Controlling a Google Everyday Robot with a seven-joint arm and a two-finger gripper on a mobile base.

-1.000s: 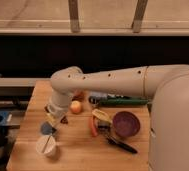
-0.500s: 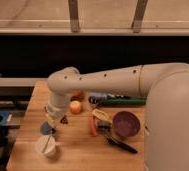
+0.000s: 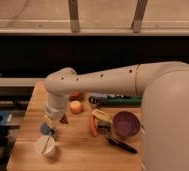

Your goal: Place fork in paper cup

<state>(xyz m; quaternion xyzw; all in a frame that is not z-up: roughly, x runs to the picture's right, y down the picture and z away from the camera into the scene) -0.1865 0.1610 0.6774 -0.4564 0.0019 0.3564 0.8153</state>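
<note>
Camera view: claw (image 3: 49, 131) just above paper cup (image 3: 45, 146), fork (image 3: 49, 143) inside.

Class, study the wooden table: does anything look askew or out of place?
The fork lies slanted across the paper cup near the front-left corner, not upright. The claw hangs just above it, by a blue-grey cup. Nothing looks spilled.

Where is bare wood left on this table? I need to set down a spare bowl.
Free: the strip of wooden table between the off-white paper cup and the black-handled utensil, and the far-left corner. Crowded: the middle, with the orange ball, purple bowl and the gripper over the blue-grey cup.
</note>
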